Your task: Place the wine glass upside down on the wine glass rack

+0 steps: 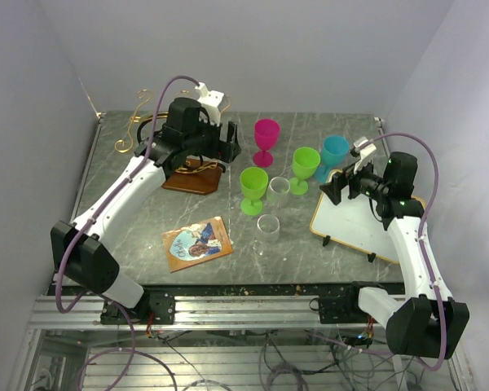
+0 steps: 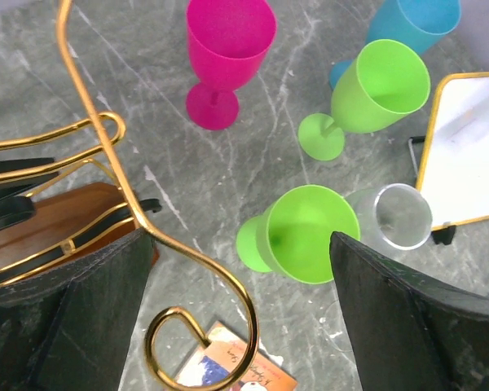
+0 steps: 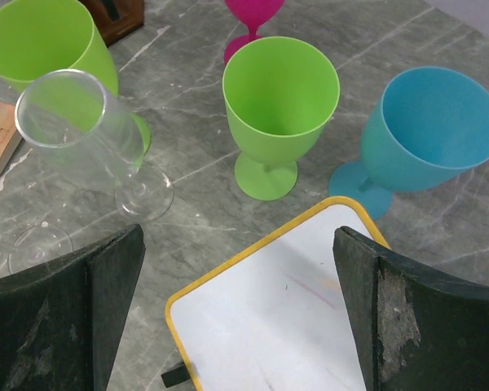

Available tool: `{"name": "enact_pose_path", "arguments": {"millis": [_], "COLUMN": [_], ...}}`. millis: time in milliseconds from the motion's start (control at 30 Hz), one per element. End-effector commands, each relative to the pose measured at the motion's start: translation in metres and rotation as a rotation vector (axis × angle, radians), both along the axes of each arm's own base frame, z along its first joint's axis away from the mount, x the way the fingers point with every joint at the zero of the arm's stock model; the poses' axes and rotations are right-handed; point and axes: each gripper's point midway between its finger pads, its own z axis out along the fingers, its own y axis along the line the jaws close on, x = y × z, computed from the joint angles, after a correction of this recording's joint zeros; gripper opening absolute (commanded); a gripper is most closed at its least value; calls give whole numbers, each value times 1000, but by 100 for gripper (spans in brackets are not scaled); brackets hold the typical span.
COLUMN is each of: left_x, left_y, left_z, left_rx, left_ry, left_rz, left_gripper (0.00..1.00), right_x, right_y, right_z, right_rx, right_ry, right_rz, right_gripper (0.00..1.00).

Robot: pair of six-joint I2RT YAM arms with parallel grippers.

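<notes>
The wine glass rack is a gold wire stand (image 1: pixel 137 124) on a brown wooden base (image 1: pixel 194 180) at the back left. My left gripper (image 1: pixel 231 145) is open and empty just right of it. In the left wrist view a gold scroll-tipped arm (image 2: pixel 228 293) curls between my open fingers (image 2: pixel 81 318). A clear wine glass (image 1: pixel 279 189) stands upright mid-table and also shows in the right wrist view (image 3: pixel 81 134) and the left wrist view (image 2: pixel 399 216). My right gripper (image 1: pixel 332 186) is open and empty above the whiteboard, its fingers (image 3: pixel 416 318) wide apart.
Pink (image 1: pixel 266 137), blue (image 1: pixel 336 151) and two green goblets (image 1: pixel 306 167) (image 1: pixel 253 189) stand upright around the clear glass. A second clear glass (image 1: pixel 269 224) sits nearer the front. A yellow-edged whiteboard (image 1: pixel 359 224) lies at the right, a picture card (image 1: pixel 197 243) at the front.
</notes>
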Motion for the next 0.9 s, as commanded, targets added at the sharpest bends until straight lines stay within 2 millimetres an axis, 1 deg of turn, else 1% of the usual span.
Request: {"name": "enact_pose_path", "arguments": {"millis": [0,100,200,333,467,500,600,633,700,867], "left_x": [-3,-3,-5,-10,-22,-26,-42,-47,-54,-66], "left_y": [20,33,39,46,57,61,66,68,72,84], "left_z": [16,17,17,23,40,46,55,58,62,70], "left_rx": [68,95,117,149,197,212,269,288,329,425], "left_ry": [-104,-126,-149,-189,-268,-290,-318,-329,-350,-390], "left_rz": [49,99,104,92,64,52,-19,-44,-85,-137], "left_gripper": [100,100,99,100,100,100,99,99,99,99], "right_x": [3,3,5,10,15,16,18,19,18,13], "right_y": [-1,-2,-4,-9,-20,-22,-23,-22,-11,29], "right_z": [2,1,0,4,22,31,40,44,46,44], "right_rx": [-15,-19,-22,-34,-70,-81,-112,-119,-134,-202], "right_ry": [-28,-28,-27,-43,-91,-106,-83,-78,-44,-16], "right_rz": [3,-2,-14,-52,-114,-123,-128,-118,-73,44], "right_gripper": [100,100,100,100,100,100,100,99,99,99]}}
